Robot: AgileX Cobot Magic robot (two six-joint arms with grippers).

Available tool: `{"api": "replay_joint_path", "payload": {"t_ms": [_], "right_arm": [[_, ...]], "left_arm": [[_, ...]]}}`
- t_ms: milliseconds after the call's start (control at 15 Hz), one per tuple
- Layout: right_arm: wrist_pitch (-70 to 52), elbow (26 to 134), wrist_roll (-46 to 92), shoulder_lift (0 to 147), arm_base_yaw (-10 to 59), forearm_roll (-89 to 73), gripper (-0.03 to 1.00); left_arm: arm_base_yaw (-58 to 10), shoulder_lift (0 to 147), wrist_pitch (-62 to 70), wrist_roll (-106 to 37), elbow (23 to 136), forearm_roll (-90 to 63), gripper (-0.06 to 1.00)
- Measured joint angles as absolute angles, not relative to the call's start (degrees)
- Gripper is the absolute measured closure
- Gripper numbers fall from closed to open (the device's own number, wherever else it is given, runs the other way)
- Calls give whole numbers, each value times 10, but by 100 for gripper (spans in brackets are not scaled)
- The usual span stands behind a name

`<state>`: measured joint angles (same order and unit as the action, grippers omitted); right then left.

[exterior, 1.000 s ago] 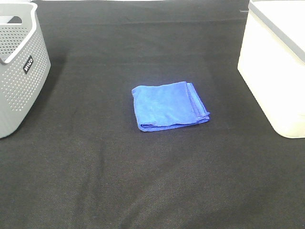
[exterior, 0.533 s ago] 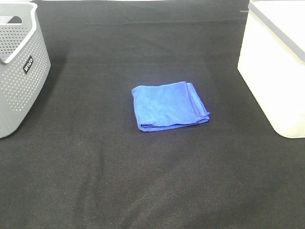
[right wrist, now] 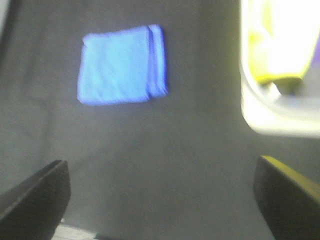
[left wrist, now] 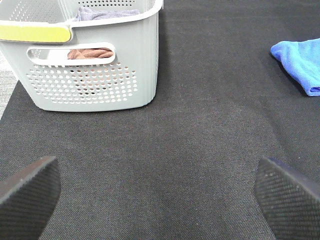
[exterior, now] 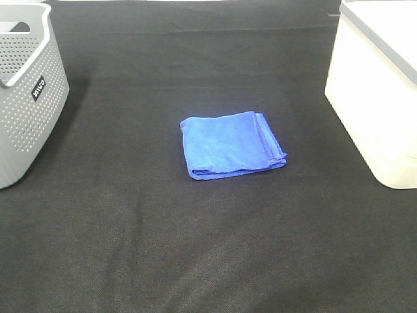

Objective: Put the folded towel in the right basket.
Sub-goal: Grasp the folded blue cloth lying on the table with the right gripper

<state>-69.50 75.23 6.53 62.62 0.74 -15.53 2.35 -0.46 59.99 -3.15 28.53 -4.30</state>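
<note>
The left gripper [left wrist: 159,200] hangs low over the black table [exterior: 208,261]. Its two dark fingers [left wrist: 27,195] are far apart, so it is open, and there is nothing between them. The right gripper [right wrist: 160,200] hangs higher up and looks down on the table. Its picture is blurry, but its two fingers [right wrist: 35,200] are also far apart with nothing between them. You cannot see either gripper from the high camera.

From the high camera, the near part of the table is just black cloth with a few soft wrinkles. The blue towel [exterior: 231,145] lies flat about in the middle of the table. It is folded into a neat square. Its stacked edges show on the side facing 3 o'clock, and the thick folded edge is on the near side. Nothing is touching it.

From the towel, the white basket [exterior: 371,111] sits at about 2 o'clock, well apart from it, at the right edge of the table. The right wrist camera shows something yellow [right wrist: 277,55] inside it, but it is too blurry to tell what it is.

The grey basket [exterior: 26,111] sits at about 10 o'clock from the towel, well apart, at the left edge of the table. It has lots of little holes in its walls and a small black label [exterior: 38,88]. Through its handle hole you can see a brown cloth [left wrist: 90,52] inside.
</note>
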Motion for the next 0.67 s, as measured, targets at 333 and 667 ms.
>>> {"api": "replay_joint_path", "payload": {"t_ms": [333,667], "right_arm": [[-670,826,124,803,49,-281,1],[-617,945,104,1085,123,-267,2]], "left_arm": [[23,-5,600,-32,285,-43,-3],[23,-5,600,-32,285,-43,-3]]}}
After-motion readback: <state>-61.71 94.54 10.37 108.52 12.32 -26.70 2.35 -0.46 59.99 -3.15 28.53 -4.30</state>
